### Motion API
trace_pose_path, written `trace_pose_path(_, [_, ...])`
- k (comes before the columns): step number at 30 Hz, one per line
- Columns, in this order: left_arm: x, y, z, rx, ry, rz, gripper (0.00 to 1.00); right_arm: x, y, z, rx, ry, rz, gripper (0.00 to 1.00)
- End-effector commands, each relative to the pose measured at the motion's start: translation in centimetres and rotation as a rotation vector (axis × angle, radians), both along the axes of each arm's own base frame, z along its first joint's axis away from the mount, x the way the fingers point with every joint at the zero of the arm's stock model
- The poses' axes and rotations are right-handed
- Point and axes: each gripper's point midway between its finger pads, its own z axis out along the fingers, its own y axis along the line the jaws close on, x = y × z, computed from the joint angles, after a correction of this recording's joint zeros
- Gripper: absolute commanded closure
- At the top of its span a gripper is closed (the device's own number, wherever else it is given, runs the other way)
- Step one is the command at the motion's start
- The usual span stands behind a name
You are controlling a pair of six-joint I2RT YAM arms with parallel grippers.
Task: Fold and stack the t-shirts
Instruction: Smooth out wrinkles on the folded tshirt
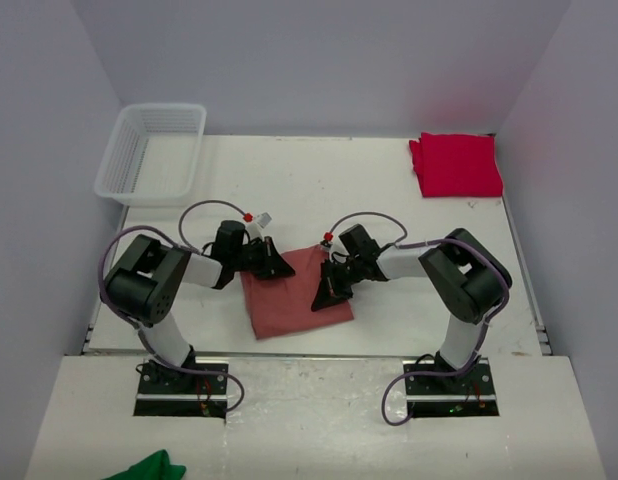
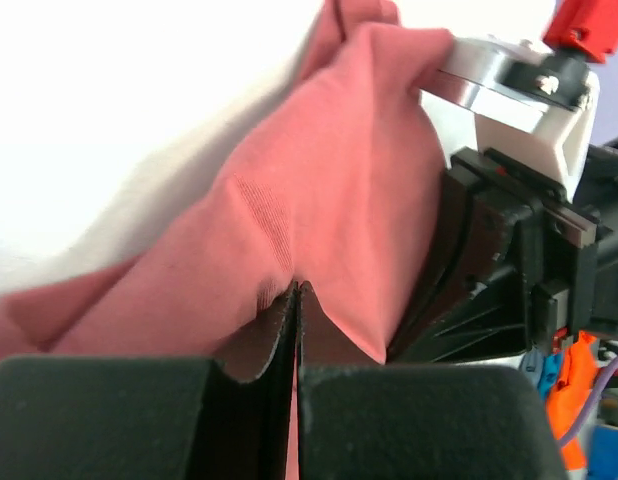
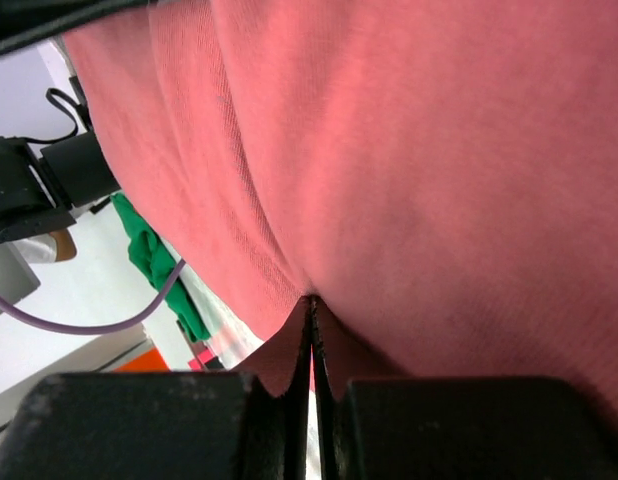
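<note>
A dusty salmon-red t-shirt (image 1: 294,300) lies partly folded on the white table between the two arms. My left gripper (image 1: 281,267) is shut on its upper left edge; in the left wrist view the fingertips (image 2: 289,305) pinch a raised ridge of the cloth (image 2: 319,180). At the shirt's right side my right gripper (image 1: 325,295) is shut too, and the right wrist view shows fabric (image 3: 419,170) caught between its closed tips (image 3: 311,305). A brighter crimson t-shirt (image 1: 455,165) rests folded at the back right corner, away from both grippers.
A white mesh basket (image 1: 152,150) stands at the back left corner. A small green cloth (image 1: 149,467) lies on the near ledge by the left arm's base, also in the right wrist view as green cloth (image 3: 149,255). The right arm's wrist (image 2: 524,240) sits close beside my left gripper.
</note>
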Motion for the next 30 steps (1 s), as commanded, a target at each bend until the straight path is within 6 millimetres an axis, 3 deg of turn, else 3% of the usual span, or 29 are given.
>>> trace_pose_path(1, [2.1, 0.6, 0.5, -0.082, -0.059, 0.010, 1.00, -0.3, -0.2, -1.1, -0.032, 0.013, -0.039, 1.00])
trace_pose_path(5, [3.6, 0.9, -0.2, -0.124, -0.027, 0.035, 1.00, -1.2, -0.6, -2.1, -0.069, 0.039, -0.046, 1.00])
trace_pose_path(10, [5.5, 0.9, 0.8, -0.158, -0.079, 0.035, 1.00, -1.9, -1.1, -2.8, -0.095, 0.055, -0.063, 1.00])
trace_pose_path(21, [9.8, 4.0, 1.0, -0.214, -0.084, 0.127, 1.00, -2.9, -1.5, -3.1, -0.101, 0.071, -0.065, 1.00])
trace_pose_path(30, [9.8, 5.2, 1.5, -0.174, -0.110, 0.158, 1.00, -2.0, -1.8, -2.0, -0.131, -0.041, -0.050, 1.00])
